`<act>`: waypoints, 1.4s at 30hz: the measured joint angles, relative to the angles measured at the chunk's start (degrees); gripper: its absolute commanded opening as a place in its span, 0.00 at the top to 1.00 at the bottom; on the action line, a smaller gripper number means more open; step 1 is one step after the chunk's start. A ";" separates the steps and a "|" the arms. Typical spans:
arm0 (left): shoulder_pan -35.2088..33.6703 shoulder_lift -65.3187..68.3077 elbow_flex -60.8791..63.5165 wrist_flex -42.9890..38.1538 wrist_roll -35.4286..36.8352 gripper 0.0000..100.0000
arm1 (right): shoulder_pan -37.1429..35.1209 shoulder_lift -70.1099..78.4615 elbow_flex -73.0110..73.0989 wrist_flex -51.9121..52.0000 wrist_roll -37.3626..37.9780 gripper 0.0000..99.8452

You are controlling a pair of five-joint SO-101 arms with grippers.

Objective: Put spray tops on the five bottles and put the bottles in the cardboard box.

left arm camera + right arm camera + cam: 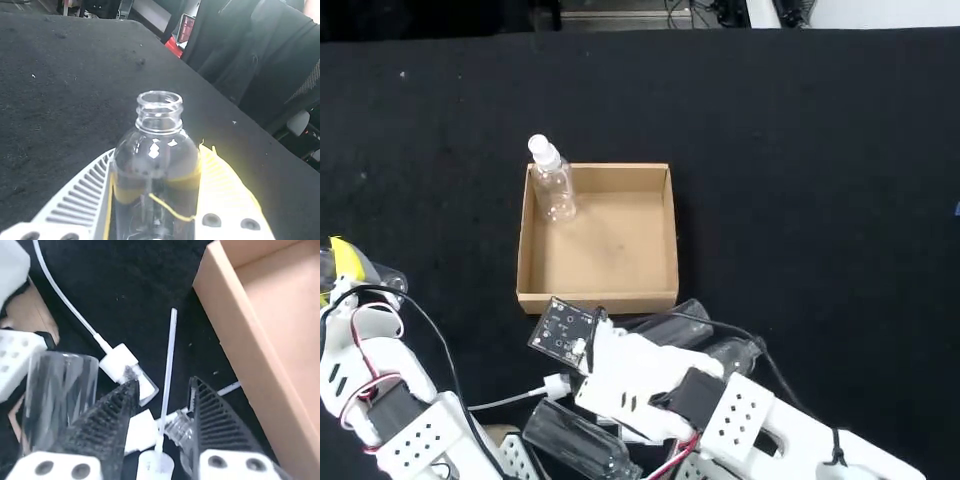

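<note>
The table (820, 150) was covered in black cloth with a few pale specks of lint. Past its far edge were cables and dark equipment (700, 10), and in the left wrist view a bulk of dark fabric (250, 50) stood beyond the table's side, with something red (175, 46) beside it.

The cardboard box (665, 240) sat open near the middle of the table, shallow, square and plain brown. In its far left corner stood one clear bottle (555, 190), upright with a white spray top on.

At the near left edge the left gripper (157, 150), its white ribbed fingers (220, 185) edged in yellow tape, was clamped on a second clear bottle (159, 107). The neck was open and threaded with no top, and it pointed away from the wrist.

Just near of the box the right gripper (164, 384) hung low over the cloth, with its black ribbed fingers (112, 415) spread apart. A white spray top (155, 464) with a long thin tube lay between them; it looked untouched by either finger, though contact was hard to judge. Another spray top (120, 362) lay just to the left, its tube trailing off. Clear bottles lay on their sides around this arm, one (578, 440) on the near side and one (670, 322) against the box's near wall.
</note>
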 measured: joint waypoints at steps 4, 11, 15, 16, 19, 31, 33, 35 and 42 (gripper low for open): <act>0.00 0.00 0.00 0.00 0.00 0.97 | -0.35 0.00 0.09 -1.23 0.00 0.86; 0.00 0.00 0.00 0.00 0.00 0.97 | -0.35 0.09 1.32 -3.69 0.00 0.86; 0.00 0.00 0.00 0.00 0.00 0.97 | -0.44 3.96 1.23 -4.84 0.00 0.86; 0.00 0.00 0.00 0.00 0.00 0.97 | -0.44 4.92 1.23 -4.92 0.00 0.86; 0.00 0.00 0.00 0.00 0.00 0.97 | -0.44 7.21 1.23 -5.27 0.00 0.86; 0.00 0.00 0.00 0.00 0.00 0.97 | -0.44 12.57 1.14 -7.74 0.00 0.98; 0.00 0.00 0.00 0.00 0.00 0.97 | -0.44 12.57 1.14 -7.74 0.09 0.99; 0.00 0.00 0.00 0.00 0.00 0.97 | -0.44 12.57 1.14 -7.74 0.09 0.99; 0.00 0.00 0.00 0.00 0.00 0.97 | -0.44 12.57 1.14 -7.74 0.09 0.99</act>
